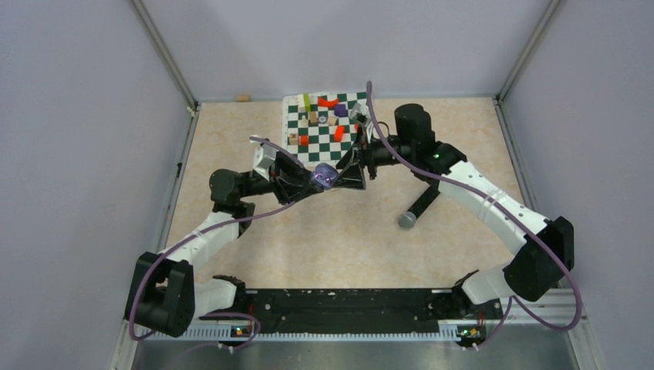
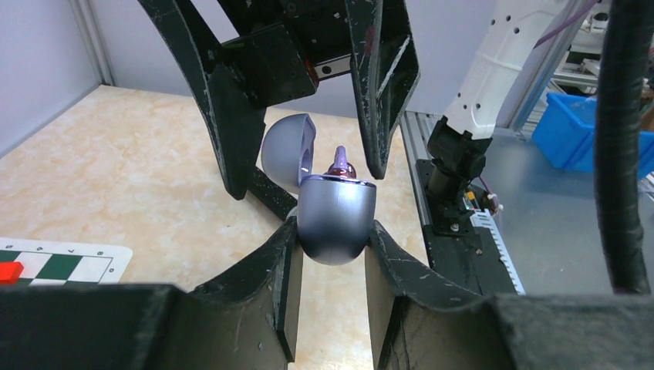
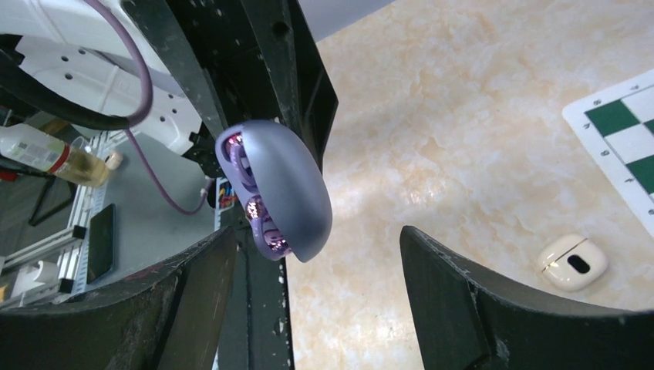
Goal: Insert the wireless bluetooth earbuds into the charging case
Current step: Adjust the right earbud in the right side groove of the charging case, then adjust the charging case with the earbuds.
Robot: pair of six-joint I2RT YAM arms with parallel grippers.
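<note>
The charging case [image 2: 335, 220] is a small purple-grey shell, held above the table with my left gripper [image 2: 333, 231] shut on its body. Its lid [image 2: 289, 150] stands open. One of the wireless bluetooth earbuds [image 2: 341, 163], shiny purple, pokes up out of the case. In the right wrist view two shiny purple earbuds [image 3: 266, 220] sit in the case [image 3: 285, 189]. My right gripper [image 3: 316, 235] is open, its fingers [image 3: 463, 293] either side of the case and not pressing it. From above, both grippers meet at the case [image 1: 324, 176].
A chessboard mat [image 1: 351, 142] with small coloured blocks lies at the back. A black microphone [image 1: 416, 208] lies on the table to the right. A white earbud case [image 3: 572, 262] rests on the table near the mat.
</note>
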